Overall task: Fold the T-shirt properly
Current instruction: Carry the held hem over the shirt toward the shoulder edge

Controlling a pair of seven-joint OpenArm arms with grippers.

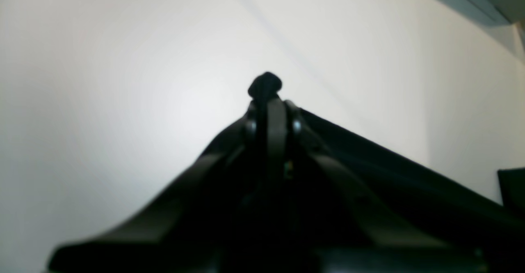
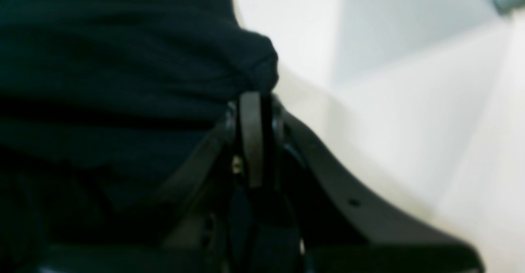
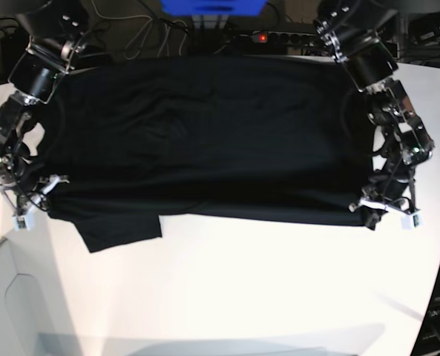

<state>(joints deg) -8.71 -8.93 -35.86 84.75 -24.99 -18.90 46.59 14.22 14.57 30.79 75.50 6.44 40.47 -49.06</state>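
The black T-shirt [image 3: 205, 133] lies spread wide across the white table [image 3: 242, 297], plain side up, its near edge stretched in a line between the two grippers. My left gripper [image 3: 371, 213] is shut on the edge at the right; in the left wrist view a small nub of T-shirt [image 1: 265, 85] sticks out past the left gripper [image 1: 270, 111]. On the left, my right gripper [image 3: 46, 197] pinches the other end. The right wrist view shows bunched T-shirt [image 2: 123, 59] clamped in the right gripper [image 2: 254, 100]. One sleeve [image 3: 122, 230] pokes out toward the front left.
A blue object [image 3: 212, 6] and a power strip with a red light [image 3: 260, 35] sit behind the table among cables. The table's curved edge runs along the right [image 3: 438, 274]. A grey panel [image 3: 19, 304] lies at the lower left.
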